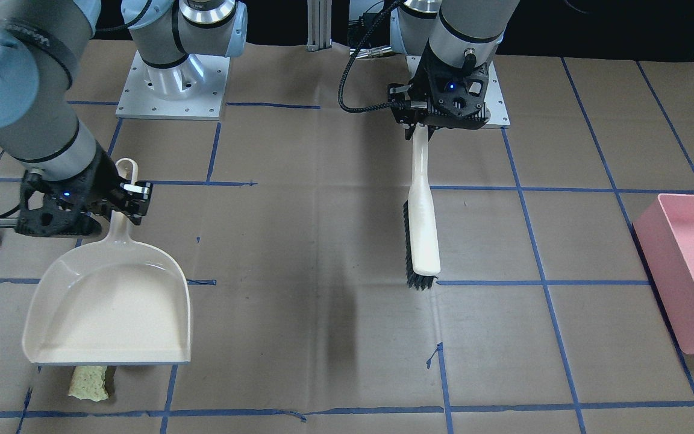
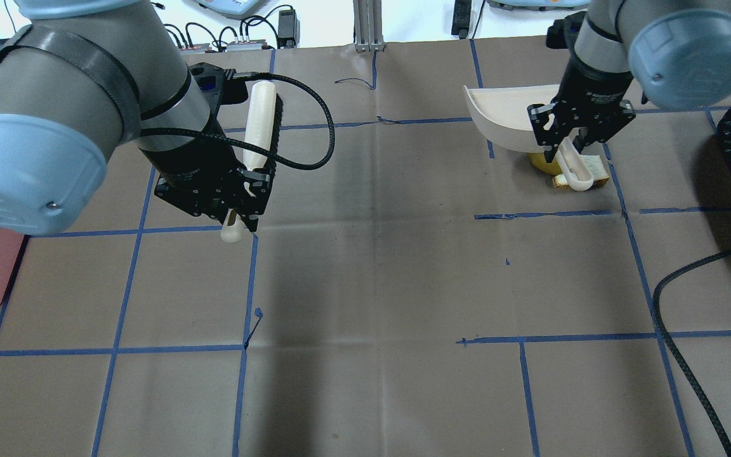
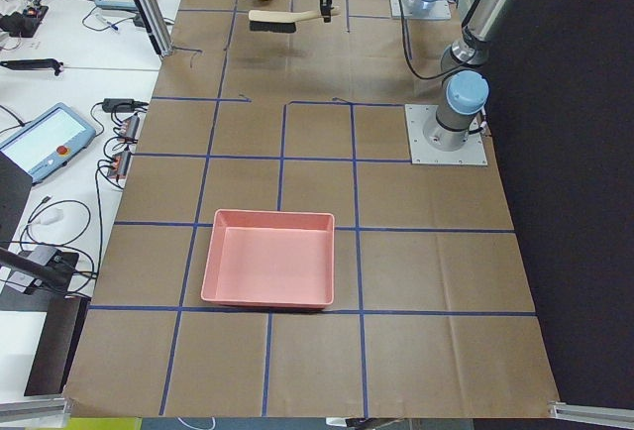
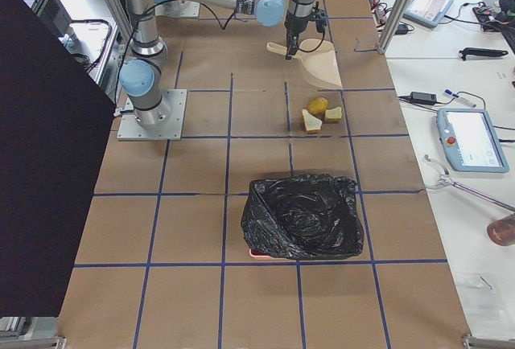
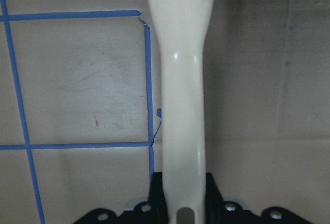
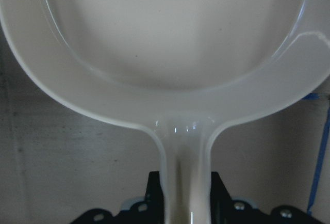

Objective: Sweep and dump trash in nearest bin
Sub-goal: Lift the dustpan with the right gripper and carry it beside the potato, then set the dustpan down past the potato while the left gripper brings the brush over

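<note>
My right gripper is shut on the handle of a cream dustpan, held empty above the table; it also shows in the front view. The trash lies on the table below it: an olive-yellow fruit and two bread pieces. In the overhead view the fruit and bread peek out beside the handle. My left gripper is shut on the handle of a cream brush with black bristles, well away from the trash; it also shows in the front view.
A bin lined with a black bag stands at the robot's right end of the table, close to the trash. A pink bin stands at the left end. Blue tape lines grid the brown paper cover.
</note>
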`<state>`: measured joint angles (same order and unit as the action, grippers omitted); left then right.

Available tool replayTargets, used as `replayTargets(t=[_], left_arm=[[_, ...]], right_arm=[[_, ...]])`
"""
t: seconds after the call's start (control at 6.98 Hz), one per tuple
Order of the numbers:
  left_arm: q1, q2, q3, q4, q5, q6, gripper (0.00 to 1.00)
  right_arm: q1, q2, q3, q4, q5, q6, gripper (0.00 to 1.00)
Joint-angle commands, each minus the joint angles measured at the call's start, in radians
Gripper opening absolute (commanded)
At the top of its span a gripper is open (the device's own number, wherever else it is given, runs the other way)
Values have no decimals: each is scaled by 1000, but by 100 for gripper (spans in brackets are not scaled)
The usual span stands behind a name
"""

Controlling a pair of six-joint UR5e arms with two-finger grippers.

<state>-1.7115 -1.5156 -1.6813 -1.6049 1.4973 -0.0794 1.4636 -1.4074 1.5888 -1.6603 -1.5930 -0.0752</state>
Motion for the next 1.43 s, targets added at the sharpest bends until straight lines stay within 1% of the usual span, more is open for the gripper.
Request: replayTargets(t=[0.0,0.29,0.43,0.57,0.72,0.86,1.0,1.15,1.29], left_arm=[[-14,-9,0,28,-2,6,0],[-26,-40,35,33,-2,46,0],[-52,-101,89,36,0,58,0],[-124,-167,159,33,6,43,0],[-185,-232,220,33,15,23,0],[-212,-289,277,33,3,7,0],[-233,-343,337,30,12,7,0],[-256,-385,392,22,20,7,0],[-266,-426,440,19,20,7,0]], right_arm=[[-153,-22,5,20,-7,-114,5],[-329,-19,11,10,-7,-384,6],[-382,-12,19,-2,-9,-467,6],[-394,-7,19,-3,-31,-568,6],[-394,-5,17,-4,-100,-691,6],[-396,-4,17,-13,-129,-831,6],[-420,5,17,-47,-137,-1006,6],[-469,24,17,-114,-140,-1198,6],[-508,53,16,-160,-168,-1339,6]])
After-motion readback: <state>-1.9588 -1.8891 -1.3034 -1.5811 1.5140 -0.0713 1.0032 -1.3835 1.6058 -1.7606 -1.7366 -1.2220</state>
